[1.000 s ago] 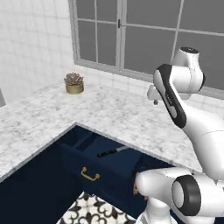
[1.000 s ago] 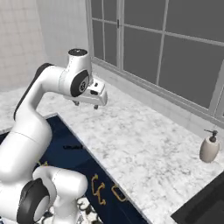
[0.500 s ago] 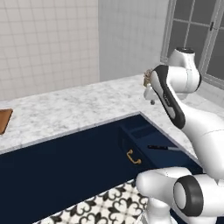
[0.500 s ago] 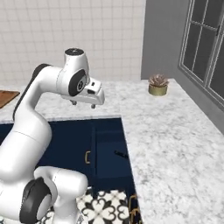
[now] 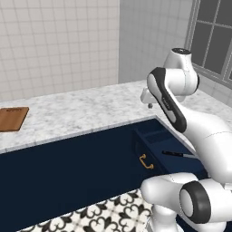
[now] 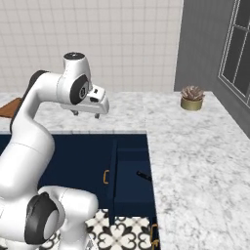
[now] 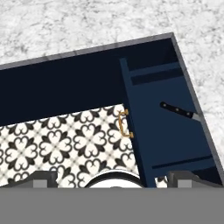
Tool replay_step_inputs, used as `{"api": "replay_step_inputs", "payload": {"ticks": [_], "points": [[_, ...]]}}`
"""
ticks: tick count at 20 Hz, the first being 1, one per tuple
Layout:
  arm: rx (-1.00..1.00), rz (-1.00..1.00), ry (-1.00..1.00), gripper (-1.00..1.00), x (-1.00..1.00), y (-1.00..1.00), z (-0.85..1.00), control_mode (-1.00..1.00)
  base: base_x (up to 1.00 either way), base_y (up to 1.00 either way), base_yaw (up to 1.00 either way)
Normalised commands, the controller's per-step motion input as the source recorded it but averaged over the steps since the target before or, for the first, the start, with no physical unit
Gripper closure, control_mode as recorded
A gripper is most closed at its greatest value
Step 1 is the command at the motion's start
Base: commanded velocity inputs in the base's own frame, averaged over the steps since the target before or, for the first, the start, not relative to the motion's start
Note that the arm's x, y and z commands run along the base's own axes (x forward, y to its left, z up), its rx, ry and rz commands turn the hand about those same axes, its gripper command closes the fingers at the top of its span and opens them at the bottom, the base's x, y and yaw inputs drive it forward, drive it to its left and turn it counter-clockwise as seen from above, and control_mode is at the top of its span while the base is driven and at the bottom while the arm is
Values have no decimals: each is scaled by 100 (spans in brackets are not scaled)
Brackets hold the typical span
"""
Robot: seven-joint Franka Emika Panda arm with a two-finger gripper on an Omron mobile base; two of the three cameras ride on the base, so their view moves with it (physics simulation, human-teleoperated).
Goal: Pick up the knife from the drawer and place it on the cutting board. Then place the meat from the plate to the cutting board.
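Base is swinging round, bringing cutting board [image 5: 12,118] into view at counter's left edge; knife [image 7: 176,110] is lying in open drawer [image 7: 168,127]; gripper [image 6: 85,114] open and empty.

The drawer [image 7: 168,127] stands pulled out below the counter [image 5: 86,111] corner, with the knife [image 7: 177,110] lying inside it. The cutting board [image 5: 12,118] sits on the counter well to the left; a potted plant [image 6: 192,98], probably, stands near the window [image 6: 238,49].
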Motion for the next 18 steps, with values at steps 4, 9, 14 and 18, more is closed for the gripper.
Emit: {"api": "replay_step_inputs", "payload": {"ticks": [4,9,14,18], "points": [[0,0,0,-100,0,0,0,100,0,0,0],[0,0,0,-100,0,-1,0,-100,0,0,0],[4,-8,-1,-100,-1,0,-38,-100,0,0,0],[5,-17,0,-100,0,0,-46,-100,0,0,0]]}}
